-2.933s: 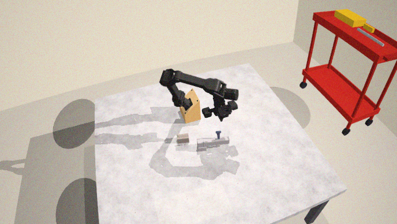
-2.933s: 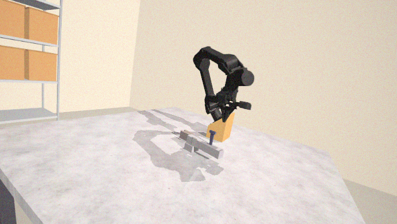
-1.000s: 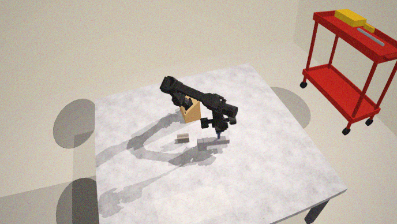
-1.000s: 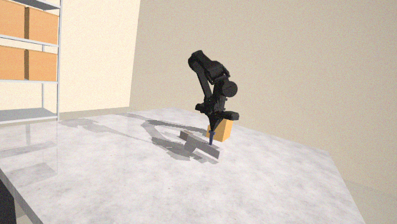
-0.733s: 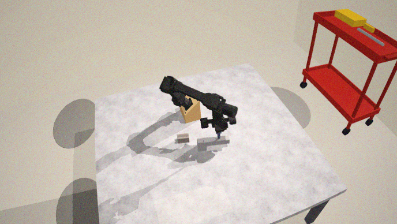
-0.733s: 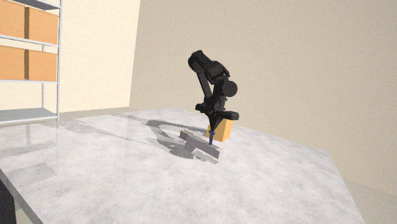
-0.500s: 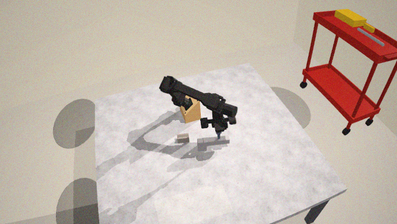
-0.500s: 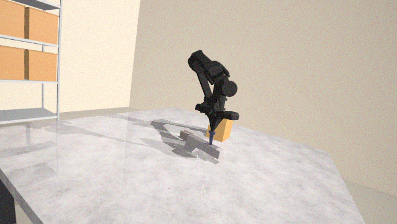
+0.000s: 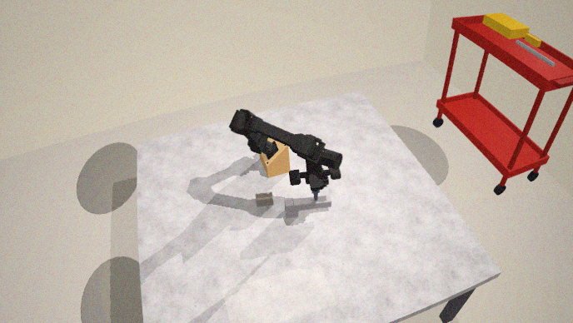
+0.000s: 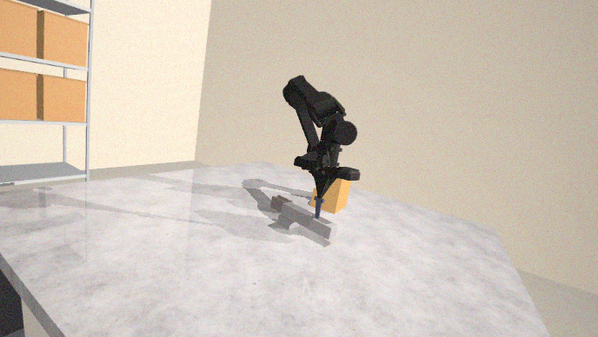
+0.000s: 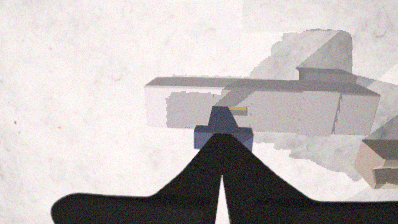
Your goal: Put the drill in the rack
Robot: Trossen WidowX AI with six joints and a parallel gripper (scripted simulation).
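The blue T-shaped key (image 9: 316, 195) (image 10: 318, 210) (image 11: 222, 119) stands upright in a slot of the long grey block (image 9: 306, 206) (image 10: 306, 218) (image 11: 280, 111). A bit of yellow shows in the slot beside its stem. My gripper (image 9: 316, 189) (image 10: 320, 198) (image 11: 221, 141) is shut and empty, pointing down, with its tips at the top of the key; contact is hard to tell. I cannot clearly tell the drill apart from the grey block; a seam crosses the block near one end. A small brown notched block (image 9: 264, 199) (image 10: 279, 202) (image 11: 366, 162), seemingly the rack, lies just past that end.
An orange wedge-shaped block (image 9: 281, 163) (image 10: 340, 197) stands on the table (image 9: 375, 233) (image 10: 261, 282) behind the grey block, near the arm's base. A red cart (image 9: 500, 54) stands beyond the table, and a shelf unit (image 10: 89, 104) with orange boxes stands at the back left.
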